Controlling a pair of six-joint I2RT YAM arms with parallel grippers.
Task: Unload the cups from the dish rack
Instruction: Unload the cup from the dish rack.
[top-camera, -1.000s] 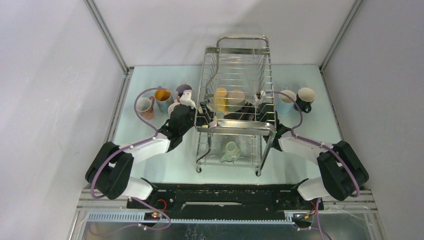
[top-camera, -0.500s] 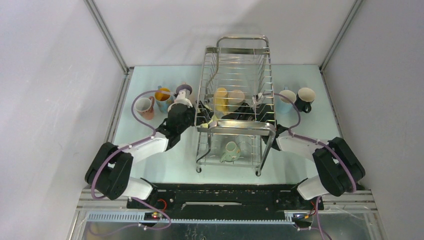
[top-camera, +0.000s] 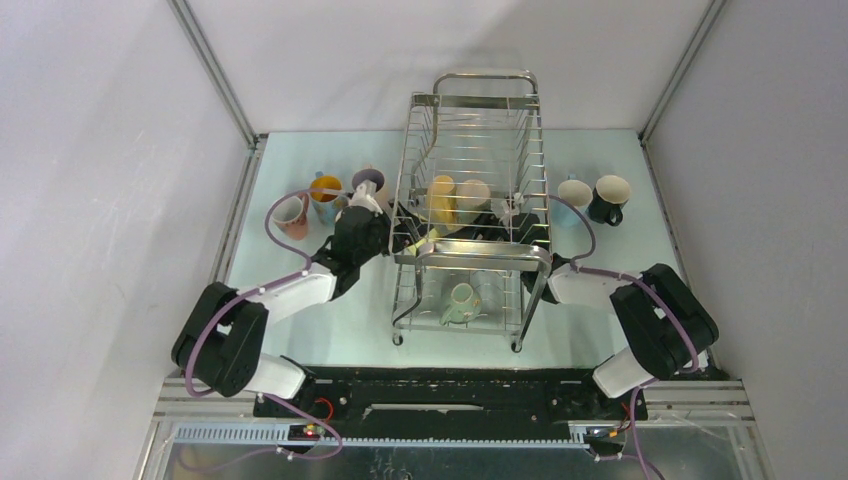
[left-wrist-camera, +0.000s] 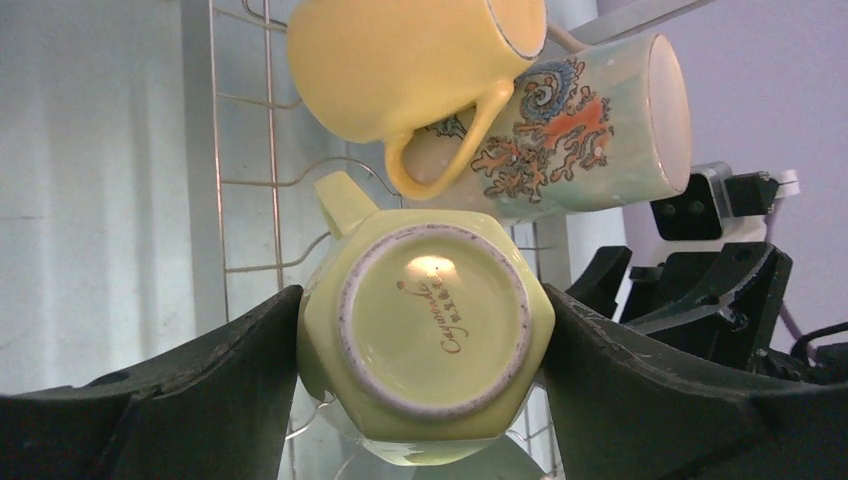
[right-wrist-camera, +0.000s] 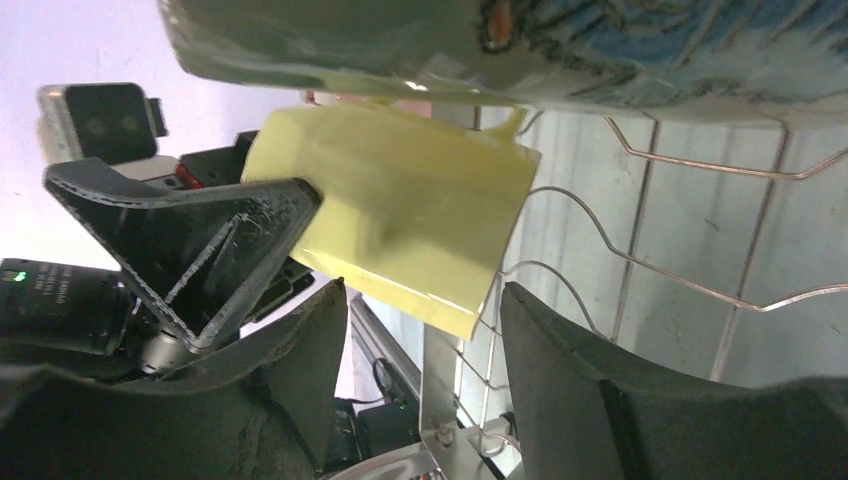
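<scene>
While the left tool (left-wrist-camera: 422, 300) reaches into the top shelf of the dish rack (top-camera: 470, 150) from the left side, its two black fingers (left-wrist-camera: 200, 390) press on both sides of a six-sided light green cup (left-wrist-camera: 425, 350). That cup lies on its side. Its bottom faces the left wrist camera and has gold writing on it.

Just above it in that view, a yellow cup (left-wrist-camera: 400, 60) sits right against a painted cup (left-wrist-camera: 580, 130) with orange and blue swirls. Both stand on the rack wires.

The right tool (right-wrist-camera: 422, 300) comes in from the right side of the same shelf. Its fingers (right-wrist-camera: 570, 400) are spread apart, and the light green cup shows just past the gap. I cannot tell if they touch it.

On the bottom shelf sits one more pale cup (top-camera: 461, 300).

On the tabletop (top-camera: 340, 330), left of the rack, stand a pink cup (top-camera: 290, 212), a cup with orange inside (top-camera: 323, 192) and a cup with a dark inside (top-camera: 368, 182). Right of the rack stand a light blue cup (top-camera: 574, 193) and a black cup (top-camera: 610, 195), side by side.
</scene>
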